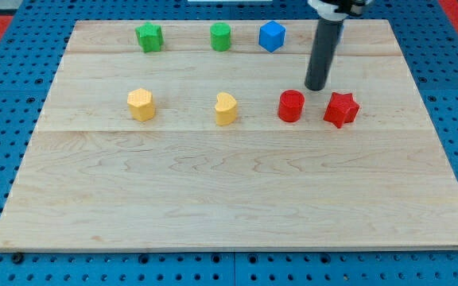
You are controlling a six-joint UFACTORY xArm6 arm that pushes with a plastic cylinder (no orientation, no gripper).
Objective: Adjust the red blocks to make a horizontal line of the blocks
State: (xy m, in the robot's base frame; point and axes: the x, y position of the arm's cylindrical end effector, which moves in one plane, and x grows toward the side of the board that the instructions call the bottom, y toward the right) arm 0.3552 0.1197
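A red round block (291, 106) and a red star block (341, 109) sit side by side at the board's right of centre, a small gap between them. My tip (316, 87) is just above that gap, toward the view's top, touching neither block. The rod rises from it toward the view's top edge.
A yellow hexagon block (141, 104) and a yellow heart block (226, 108) lie in the same row to the left. A green star block (149, 37), a green round block (220, 36) and a blue block (272, 36) line the top. The wooden board (229, 199) rests on a blue pegboard.
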